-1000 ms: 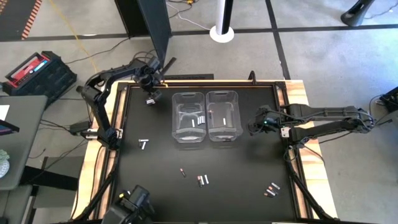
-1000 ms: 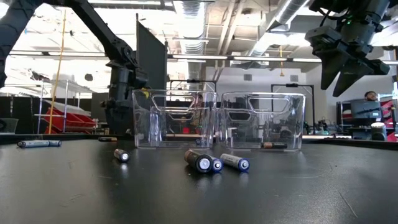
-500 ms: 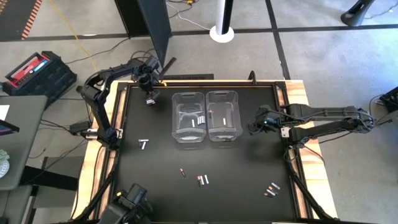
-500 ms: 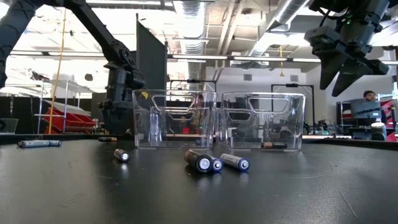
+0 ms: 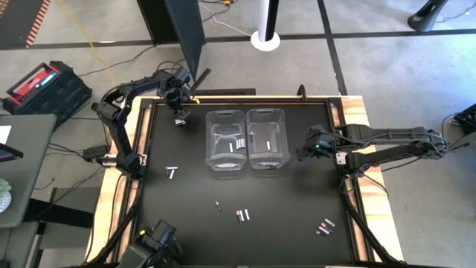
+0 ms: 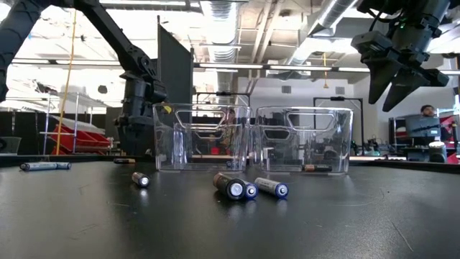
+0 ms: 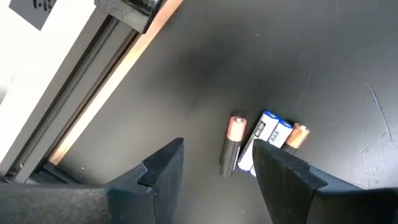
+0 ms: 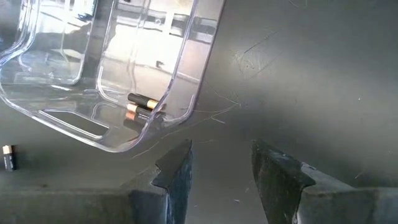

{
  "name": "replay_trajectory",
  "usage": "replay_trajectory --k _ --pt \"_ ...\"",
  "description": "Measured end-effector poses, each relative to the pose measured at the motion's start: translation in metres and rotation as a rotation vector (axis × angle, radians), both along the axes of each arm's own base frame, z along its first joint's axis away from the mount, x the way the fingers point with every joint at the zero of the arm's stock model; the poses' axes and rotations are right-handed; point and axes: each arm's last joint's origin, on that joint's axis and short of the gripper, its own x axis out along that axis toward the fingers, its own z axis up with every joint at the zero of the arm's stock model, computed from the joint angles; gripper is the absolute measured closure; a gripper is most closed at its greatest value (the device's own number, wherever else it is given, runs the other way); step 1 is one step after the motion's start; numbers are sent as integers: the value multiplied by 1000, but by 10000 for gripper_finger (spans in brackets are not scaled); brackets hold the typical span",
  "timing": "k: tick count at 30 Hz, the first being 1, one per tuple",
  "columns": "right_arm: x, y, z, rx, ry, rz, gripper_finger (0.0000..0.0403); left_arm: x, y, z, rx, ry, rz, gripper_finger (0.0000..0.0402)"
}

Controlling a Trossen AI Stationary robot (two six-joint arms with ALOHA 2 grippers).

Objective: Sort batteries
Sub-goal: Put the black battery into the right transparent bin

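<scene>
My left gripper [image 5: 179, 114] [image 7: 217, 158] hovers open at the table's far left corner. Below it lie four batteries: a dark, copper-ended one [image 7: 233, 144] between the fingers, then two blue-white ones [image 7: 264, 137] and another copper-tipped one [image 7: 298, 134]. My right gripper [image 5: 306, 146] [image 6: 397, 83] hangs open in the air, just right of the two clear bins [image 5: 227, 140] [image 5: 268, 138]. A dark, copper-ended battery [image 8: 143, 102] lies in the right bin's corner, and a white one [image 5: 239, 144] in the left bin. Loose batteries [image 5: 242, 216] [image 5: 325, 226] [image 5: 172, 173] lie on the mat.
The black mat is framed by a wooden rim [image 5: 363, 134] with a metal rail [image 7: 81, 93] along the far left edge, close to my left gripper. Near the low camera lie several batteries [image 6: 231, 185] [image 6: 140, 179]. A dark panel [image 5: 186, 30] stands beyond the table.
</scene>
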Motion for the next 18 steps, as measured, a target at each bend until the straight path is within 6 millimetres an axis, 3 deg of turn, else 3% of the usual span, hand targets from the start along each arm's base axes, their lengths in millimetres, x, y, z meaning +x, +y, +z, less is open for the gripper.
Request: replay_trajectory --k 13,18 --pt "0 0 0 5 -3 -10 223 2 0 -1 -7 -40 0 217" --pt "0 0 0 5 -4 -10 223 -1 -5 -14 -16 -39 -4 217"
